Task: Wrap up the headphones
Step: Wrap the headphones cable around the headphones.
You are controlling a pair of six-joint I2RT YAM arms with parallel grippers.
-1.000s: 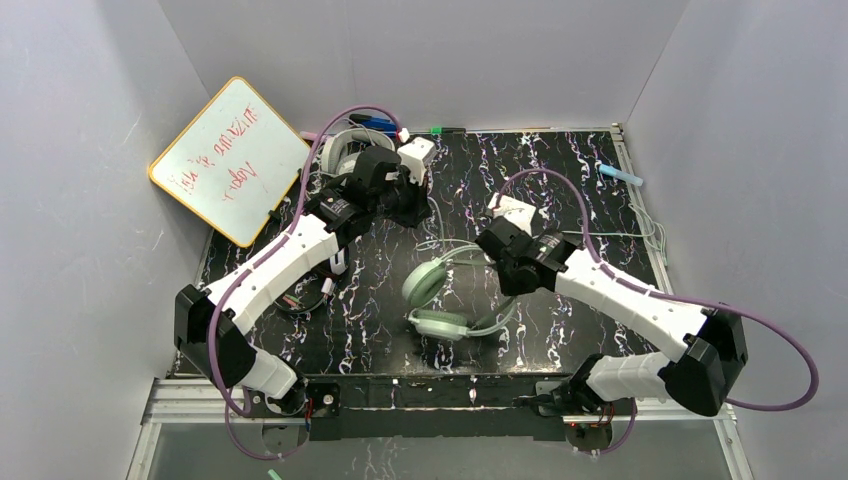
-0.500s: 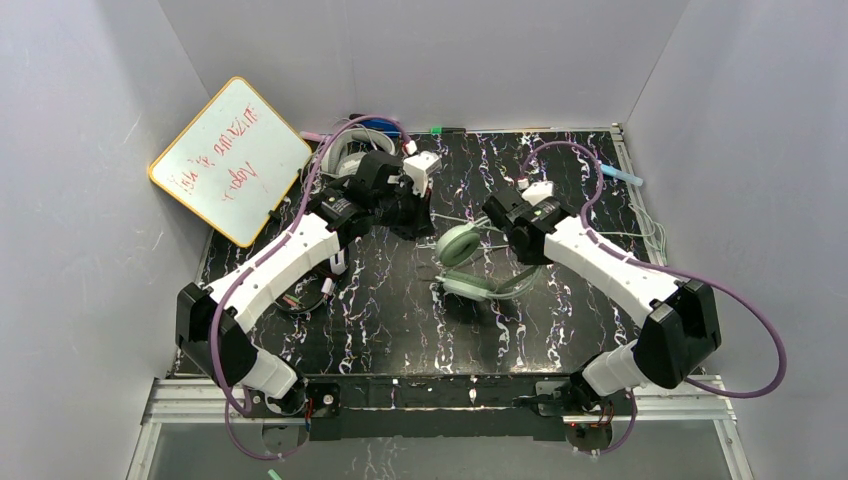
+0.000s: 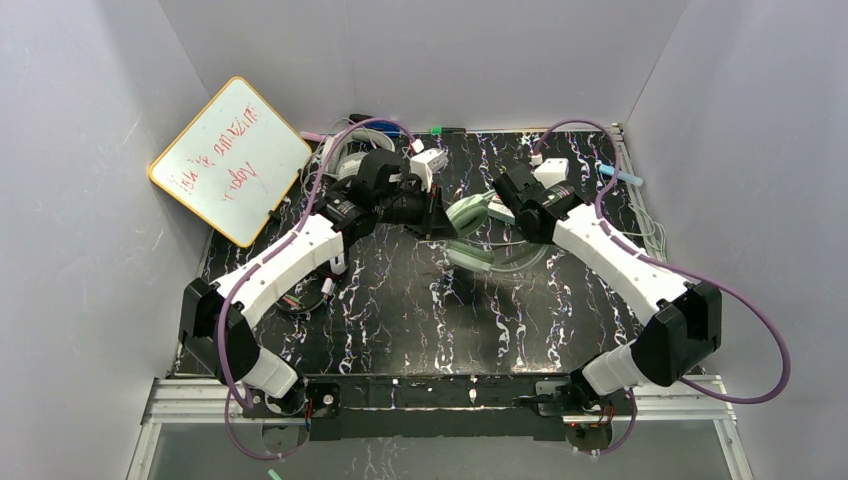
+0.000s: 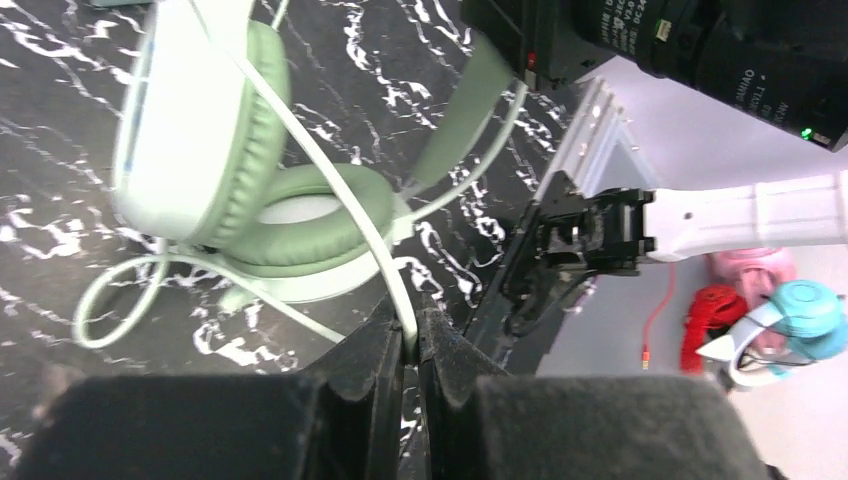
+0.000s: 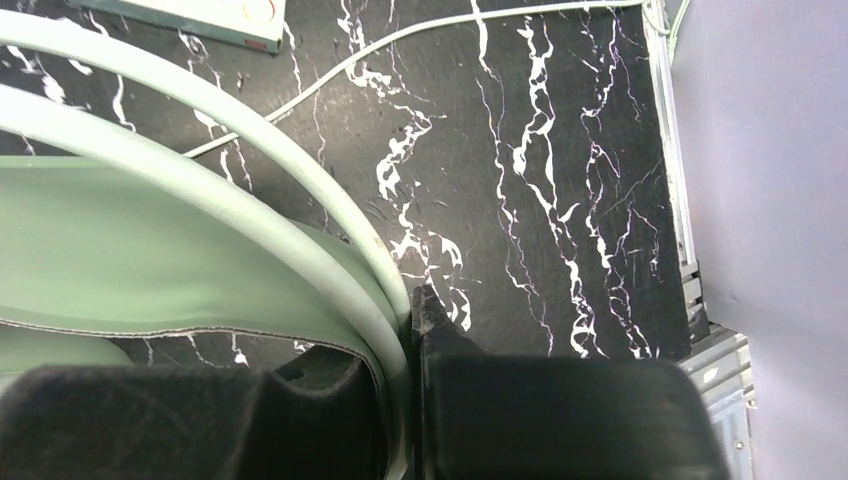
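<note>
The mint-green headphones (image 3: 478, 258) hang just above the black marbled table at centre back, ear cups (image 4: 250, 200) side by side. My right gripper (image 3: 503, 207) is shut on their headband (image 5: 300, 215), which runs between the jaws (image 5: 404, 325). My left gripper (image 3: 443, 218) is shut on their pale cable (image 4: 330, 190), pinched at the fingertips (image 4: 410, 335); a loop of it trails on the table. The light grey headphones (image 3: 345, 152) lie at the back left behind my left arm. The black-and-white headphones (image 3: 300, 297) lie partly hidden under my left forearm.
A whiteboard (image 3: 232, 160) leans on the left wall. Markers (image 3: 445, 130) lie along the back edge and a blue one (image 3: 620, 175) at the right rim. A thin pale cable (image 3: 650, 232) lies on the right side. A flat white box (image 5: 200, 15) sits beyond the headband.
My right arm has carried the mint-green headphones from the table's middle toward the back. My left gripper has shifted right, toward them, with the cable in it.
</note>
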